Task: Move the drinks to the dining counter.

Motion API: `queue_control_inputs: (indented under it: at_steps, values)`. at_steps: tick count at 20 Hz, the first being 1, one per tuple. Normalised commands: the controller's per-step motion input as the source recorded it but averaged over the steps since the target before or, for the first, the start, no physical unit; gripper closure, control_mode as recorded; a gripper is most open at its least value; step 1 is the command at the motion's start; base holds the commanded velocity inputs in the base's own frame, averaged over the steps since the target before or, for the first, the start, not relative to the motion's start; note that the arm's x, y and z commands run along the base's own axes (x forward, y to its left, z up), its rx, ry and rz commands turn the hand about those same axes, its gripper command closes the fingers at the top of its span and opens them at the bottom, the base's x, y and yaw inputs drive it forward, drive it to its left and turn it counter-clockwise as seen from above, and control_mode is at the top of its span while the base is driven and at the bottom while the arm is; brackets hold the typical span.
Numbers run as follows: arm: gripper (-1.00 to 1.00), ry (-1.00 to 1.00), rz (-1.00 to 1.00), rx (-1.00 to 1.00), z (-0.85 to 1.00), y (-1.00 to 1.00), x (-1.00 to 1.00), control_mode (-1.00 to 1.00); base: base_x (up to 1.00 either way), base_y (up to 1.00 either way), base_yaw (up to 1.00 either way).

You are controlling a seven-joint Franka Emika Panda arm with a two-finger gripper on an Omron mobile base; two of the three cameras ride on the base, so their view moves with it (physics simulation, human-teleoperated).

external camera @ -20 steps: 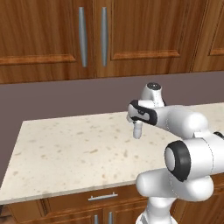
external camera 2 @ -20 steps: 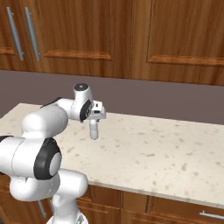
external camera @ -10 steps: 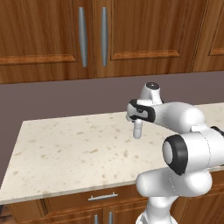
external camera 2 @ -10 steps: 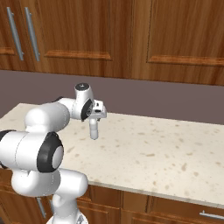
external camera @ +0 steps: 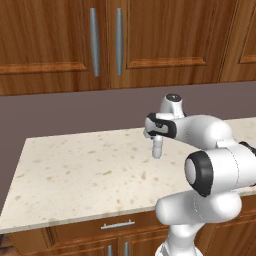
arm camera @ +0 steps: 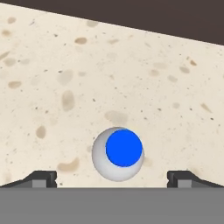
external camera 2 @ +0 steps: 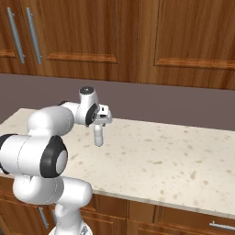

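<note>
A small white water bottle (external camera: 157,148) with a blue cap stands upright on the speckled stone counter (external camera: 75,170) with wooden drawers. My gripper (external camera: 157,139) hangs straight above it, pointing down, close over the cap. In the right base view the bottle (external camera 2: 98,137) stands just below the gripper (external camera 2: 98,126). From the hand view the blue cap and bottle (arm camera: 118,154) sit centred between the fingertips (arm camera: 41,178), which stand wide apart and touch nothing. The gripper (arm camera: 112,178) is open. The dining counter is out of view.
A dark wall (external camera: 60,112) rises behind the counter, with wooden cabinets (external camera: 105,40) above it. Drawers (external camera: 115,227) run below the front edge. The counter ends at its left edge (external camera: 15,175). My arm's elbow (external camera: 205,172) bulks over the front right.
The arm's elbow has shifted slightly. The hand stays above the bottle with its jaws open, and the bottle has not moved.
</note>
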Motion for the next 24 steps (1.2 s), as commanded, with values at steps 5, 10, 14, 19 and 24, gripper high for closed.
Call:
queue_control_inputs:
  at_steps: [5, 10, 14, 19, 24]
  values:
    - [-1.0, 0.0, 0.0, 0.0, -0.08, 0.0, 0.12, -1.0, 0.0, 0.0, 0.0]
    - [-1.0, 0.0, 0.0, 0.0, -0.02, 0.0, 0.08, -1.0, 0.0, 0.0, 0.0]
    - [-1.0, 0.0, 0.0, 0.0, 0.0, 0.0, 0.05, -1.0, 0.0, 0.0, 0.0]
    - [-1.0, 0.0, 0.0, 0.0, -0.06, 0.0, 0.04, -1.0, 0.0, 0.0, 0.0]
    - [-1.0, 0.0, 0.0, 0.0, -0.13, 0.0, 0.13, -1.0, 0.0, 0.0, 0.0]
